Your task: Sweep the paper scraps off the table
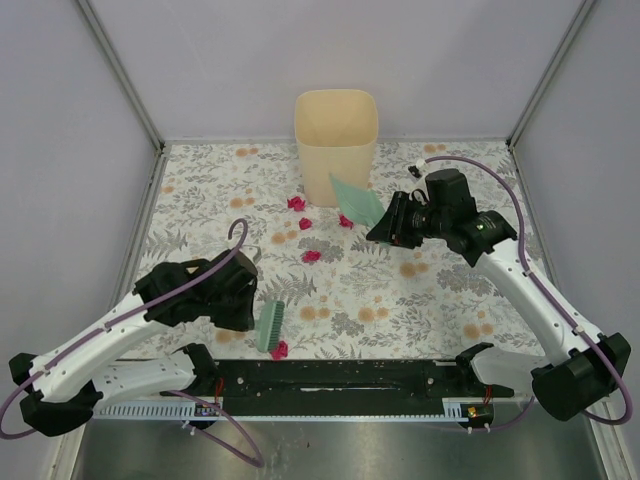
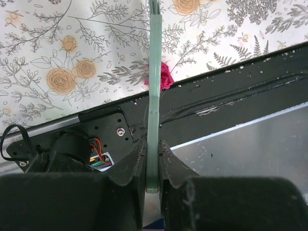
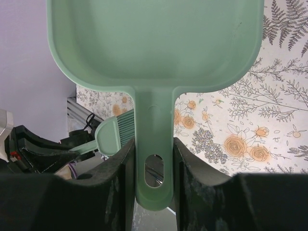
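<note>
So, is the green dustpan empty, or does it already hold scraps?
Empty: the dustpan shows a bare green inside in the right wrist view.

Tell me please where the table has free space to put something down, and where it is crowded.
Free: the table at middle-right, between the right arm, the black base rail and the brush; also the far-left corner, between the bin and the left rail. Crowded: before the bin, four paper scraps beside the held dustpan; one more beside the brush.
</note>
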Motion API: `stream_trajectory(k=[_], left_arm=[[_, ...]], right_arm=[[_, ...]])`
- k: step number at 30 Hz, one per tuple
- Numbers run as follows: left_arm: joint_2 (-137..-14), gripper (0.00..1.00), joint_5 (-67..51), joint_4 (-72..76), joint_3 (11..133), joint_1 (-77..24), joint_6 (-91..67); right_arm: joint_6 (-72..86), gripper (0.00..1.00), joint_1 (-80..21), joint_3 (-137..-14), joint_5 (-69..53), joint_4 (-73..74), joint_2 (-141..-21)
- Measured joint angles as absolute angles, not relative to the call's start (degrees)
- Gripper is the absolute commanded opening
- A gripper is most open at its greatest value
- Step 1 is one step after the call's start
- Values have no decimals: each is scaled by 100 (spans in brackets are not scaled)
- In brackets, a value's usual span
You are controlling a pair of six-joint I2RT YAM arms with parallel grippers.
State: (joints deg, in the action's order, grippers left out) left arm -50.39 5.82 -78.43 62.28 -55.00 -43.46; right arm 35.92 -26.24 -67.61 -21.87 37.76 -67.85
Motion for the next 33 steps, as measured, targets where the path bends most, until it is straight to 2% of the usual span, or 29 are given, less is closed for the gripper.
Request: stream_trajectory(k=[18,26,33], left_arm=[[-5310,0,460,-7728,5754,-5500,-4401],[-5758,0,419,-6598,5758,-5500,-4582],[-6963,0,427,-5404,6307,-5218,-4563]], right_arm=[[3586,0,-2624,-6630,-2191,3717,-6963],[3581,0,-2624,-6630,-2169,3717,-6963],[3579,0,-2624,-6630,-2154,3726,-6963]])
